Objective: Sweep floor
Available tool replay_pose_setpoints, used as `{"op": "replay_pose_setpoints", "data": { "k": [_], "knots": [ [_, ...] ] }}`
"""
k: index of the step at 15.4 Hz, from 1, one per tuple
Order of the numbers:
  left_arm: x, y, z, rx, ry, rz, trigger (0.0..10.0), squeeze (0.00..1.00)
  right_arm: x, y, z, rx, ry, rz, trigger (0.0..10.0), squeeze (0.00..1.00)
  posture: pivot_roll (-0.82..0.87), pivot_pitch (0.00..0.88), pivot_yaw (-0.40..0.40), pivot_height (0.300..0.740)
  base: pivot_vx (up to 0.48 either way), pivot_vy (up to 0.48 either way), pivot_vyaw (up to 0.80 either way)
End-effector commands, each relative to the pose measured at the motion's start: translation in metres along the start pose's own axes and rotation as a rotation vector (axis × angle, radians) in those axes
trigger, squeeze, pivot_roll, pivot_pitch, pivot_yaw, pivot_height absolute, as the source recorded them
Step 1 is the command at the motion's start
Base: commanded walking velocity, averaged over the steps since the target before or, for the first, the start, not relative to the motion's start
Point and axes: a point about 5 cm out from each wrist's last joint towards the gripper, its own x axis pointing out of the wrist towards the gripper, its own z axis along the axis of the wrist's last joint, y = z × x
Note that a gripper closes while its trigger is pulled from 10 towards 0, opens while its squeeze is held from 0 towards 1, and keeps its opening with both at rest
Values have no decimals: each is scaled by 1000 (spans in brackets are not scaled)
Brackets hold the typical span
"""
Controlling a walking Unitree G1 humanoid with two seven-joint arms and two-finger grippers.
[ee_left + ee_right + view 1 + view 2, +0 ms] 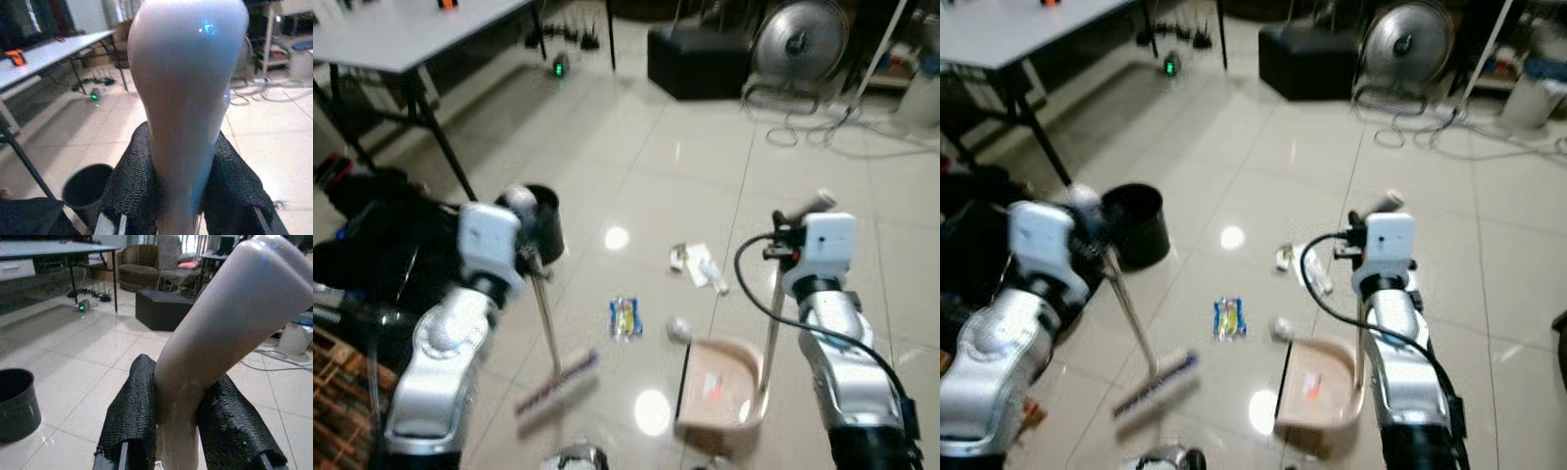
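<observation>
**Broom and dustpan poised around the litter**

The left gripper [530, 257] has its jaws clamped on the broom [548, 333] handle, seen gripped between black pads in the left wrist view, so the brush head rests on the floor [636, 147] on the robot's left of the rubbish. A black bin [544, 221] stands just behind. The yellow-blue wrapper [626, 317], a small crumpled scrap [678, 328] and white litter [700, 264] lie between the tools. The right gripper [790, 242] has its jaws closed on the dustpan [720, 387] handle, mouth facing the broom, likely to catch the sweepings.
</observation>
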Motion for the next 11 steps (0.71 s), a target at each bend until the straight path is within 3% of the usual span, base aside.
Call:
{"op": "replay_pose_setpoints", "data": {
  "k": [1, 5, 10, 11],
  "knots": [
    [-4, 17, 23, 43, -82, 70, 10000, 0, 7, 7, 1, -2, -36, 39, 10000, 0, 195, 214, 105, 740, 0, 0, 0],
    [-22, 49, 46, 102, -114, 198, 10000, 0, 19, 19, -17, 9, -41, 71, 10000, 0, 276, 273, 143, 740, 0, 0, 0],
    [-26, 53, 50, 109, -113, 217, 10000, 0, 19, 19, -20, -9, -52, 72, 10000, 0, 289, 279, 152, 740, 0, 0, 0],
    [-35, 59, 53, 125, -101, 227, 10000, 0, 19, 21, -21, -37, -102, 75, 10000, 0, 356, 308, 173, 740, 0, 0, 0]
  ]
}}
